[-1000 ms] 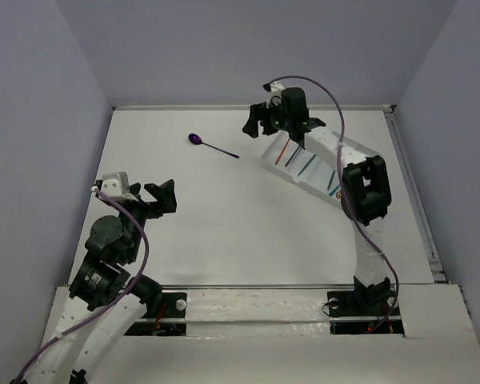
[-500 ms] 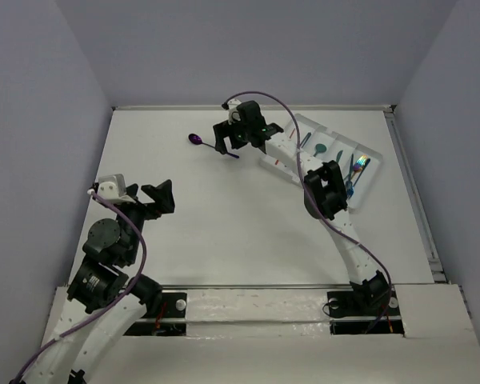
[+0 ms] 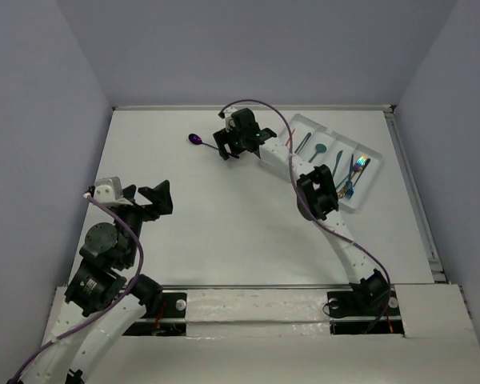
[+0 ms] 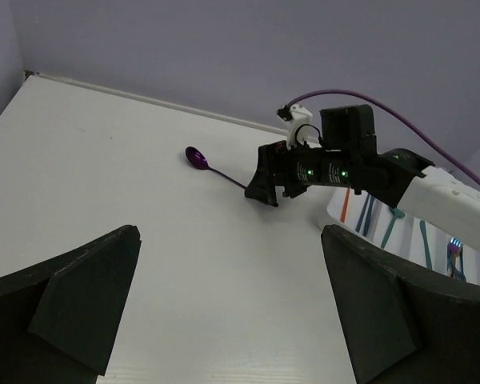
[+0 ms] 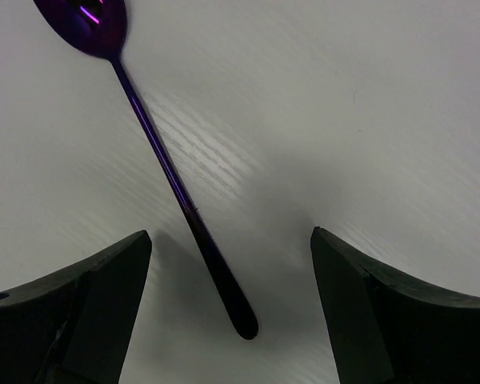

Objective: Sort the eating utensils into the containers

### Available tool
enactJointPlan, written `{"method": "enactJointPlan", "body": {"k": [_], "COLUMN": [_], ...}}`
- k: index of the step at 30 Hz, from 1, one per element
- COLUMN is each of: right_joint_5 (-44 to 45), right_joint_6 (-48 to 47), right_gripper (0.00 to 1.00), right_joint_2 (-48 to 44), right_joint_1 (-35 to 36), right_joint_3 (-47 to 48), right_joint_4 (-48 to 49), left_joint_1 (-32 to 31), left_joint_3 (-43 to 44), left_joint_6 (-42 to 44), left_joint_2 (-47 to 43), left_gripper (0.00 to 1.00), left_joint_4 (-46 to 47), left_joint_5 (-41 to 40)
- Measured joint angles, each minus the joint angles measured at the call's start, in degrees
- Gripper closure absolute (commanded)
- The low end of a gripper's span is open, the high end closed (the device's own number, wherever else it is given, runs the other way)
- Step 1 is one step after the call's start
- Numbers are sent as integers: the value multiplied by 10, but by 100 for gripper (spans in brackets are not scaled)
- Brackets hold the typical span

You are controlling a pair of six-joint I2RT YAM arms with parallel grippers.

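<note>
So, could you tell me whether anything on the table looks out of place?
Yes: the slim purple metal spoon lies alone on the white table, apart from the white plastic compartment tray that holds the other utensils. The right gripper hangs over its handle end, jaws open either side.

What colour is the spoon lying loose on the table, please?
The spoon is shiny purple, clearest in the right wrist view.
</note>
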Motion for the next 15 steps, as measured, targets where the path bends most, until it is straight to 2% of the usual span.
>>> {"method": "enactJointPlan", "body": {"k": [1,3,9,11,12,15], "right_joint_5": [5,11,40,45,48,52], "right_joint_6": [-1,-6,-24,-28,-31,-39], "right_gripper": [20,31,48,55,64,78], "right_joint_2": [2,3,2,-13,-26,-66], "right_joint_1": [1,3,11,16,19,32], "right_joint_3": [0,0,-7,-39,-60,-130], "right_joint_4": [-7,-14,-21,-4,5,17], "left_joint_1": [0,0,1,1,1,1], "left_joint_3": [0,0,0,0,0,0], "left_joint_6": [0,0,0,0,0,0], "left_joint_2": [-1,-2,-4,-7,-9,-13], "left_gripper": [1,1,1,1,1,1], "left_joint_4": [0,0,0,0,0,0], "left_joint_5": [0,0,1,1,1,4]}}
